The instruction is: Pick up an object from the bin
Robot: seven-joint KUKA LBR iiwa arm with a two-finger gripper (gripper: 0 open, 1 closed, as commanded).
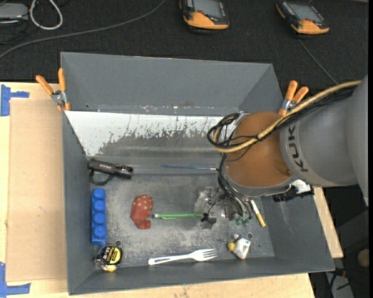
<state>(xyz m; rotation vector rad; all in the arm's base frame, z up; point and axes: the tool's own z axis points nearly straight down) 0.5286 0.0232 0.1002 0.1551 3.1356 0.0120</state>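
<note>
My gripper (212, 211) sits low at the right end of a green stem (177, 215), mid-floor of the bin (174, 110).
Spread or closed, I cannot tell. The stem's red head (142, 211) lies to the left. My worry is that a thin stem lying flat could slip free, or swing down under that head, on the lift.

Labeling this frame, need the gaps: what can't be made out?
Camera view:
Gripper: dark tangle under the orange wrist cover; contact with the green stick unclear.
Bin floor beneath the arm: hidden.
Small white-and-yellow thing, front right: too small to identify.
</note>
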